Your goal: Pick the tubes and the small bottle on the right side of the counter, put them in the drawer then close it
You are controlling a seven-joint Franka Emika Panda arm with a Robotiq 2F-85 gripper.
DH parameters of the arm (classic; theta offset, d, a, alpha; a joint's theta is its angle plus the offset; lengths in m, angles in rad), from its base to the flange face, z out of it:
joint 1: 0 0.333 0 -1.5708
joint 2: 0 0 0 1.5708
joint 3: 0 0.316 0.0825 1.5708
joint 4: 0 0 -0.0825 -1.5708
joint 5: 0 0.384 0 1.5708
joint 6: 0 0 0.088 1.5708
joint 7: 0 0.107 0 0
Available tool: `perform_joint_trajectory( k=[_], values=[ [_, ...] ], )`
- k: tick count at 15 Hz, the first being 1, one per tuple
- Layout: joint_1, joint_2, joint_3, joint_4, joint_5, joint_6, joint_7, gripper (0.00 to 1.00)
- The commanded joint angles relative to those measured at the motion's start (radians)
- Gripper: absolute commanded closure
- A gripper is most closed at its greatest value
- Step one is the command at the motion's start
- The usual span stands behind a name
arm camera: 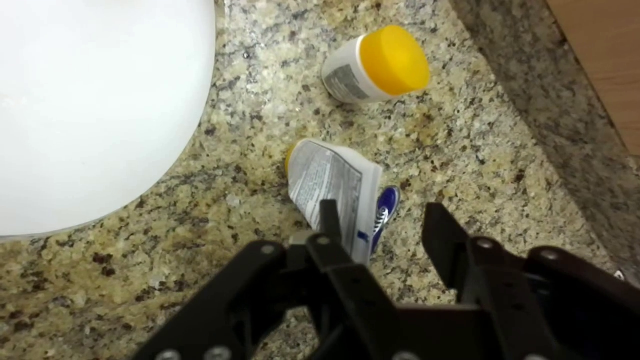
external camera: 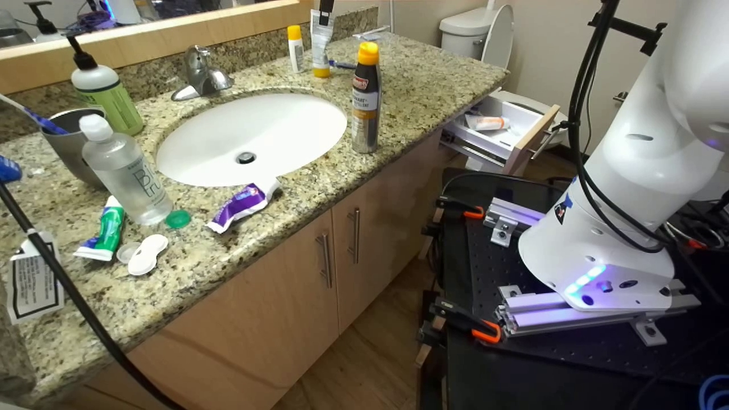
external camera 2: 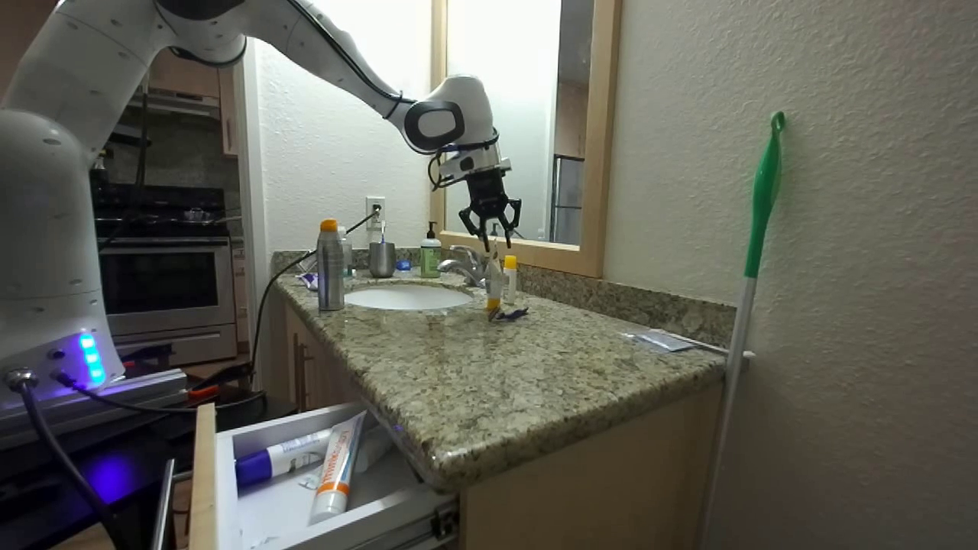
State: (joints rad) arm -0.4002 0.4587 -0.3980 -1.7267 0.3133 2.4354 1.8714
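Observation:
A whitish tube (external camera 2: 493, 286) stands on its yellow cap on the counter, its flat end up. Close by is the small bottle (arm camera: 375, 65), white with a yellow cap, upright. My gripper (arm camera: 381, 207) hangs over the tube, partly open. In the wrist view its left finger (arm camera: 330, 222) overlaps the tube's printed face, while counter shows between the tube and the right finger (arm camera: 440, 240); contact cannot be told. The drawer (external camera 2: 205, 473) is pulled out. Inside lie a white tube with an orange band (external camera 2: 336, 466) and a white, blue-capped tube (external camera 2: 286, 457).
A blue shoe-shaped item (arm camera: 387, 202) lies beside the standing tube. The tall grey can (external camera: 366, 102) stands near the counter's front edge by the sink (external camera: 250, 125). Faucet (external camera: 200, 74) and mirror frame (external camera 2: 603, 137) are behind. A clear water bottle (external camera: 128, 176) and purple tube (external camera: 245, 205) are farther along.

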Motion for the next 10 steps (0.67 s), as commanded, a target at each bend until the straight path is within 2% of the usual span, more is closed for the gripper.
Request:
perform_joint_trajectory(
  k=[1,2,4,6,10],
  values=[
    [-0.030,0.001,0.032,0.009,0.036,-0.010,-0.041,0.81],
    [-0.032,0.001,0.035,0.010,0.041,-0.010,-0.049,0.90],
    [-0.033,-0.003,0.035,0.008,0.034,-0.026,-0.064,1.00],
    [-0.031,-0.016,0.022,0.014,-0.017,-0.097,-0.113,1.00],
    [-0.013,-0.096,-0.071,0.003,-0.251,-0.255,-0.208,1.00]
  ],
)
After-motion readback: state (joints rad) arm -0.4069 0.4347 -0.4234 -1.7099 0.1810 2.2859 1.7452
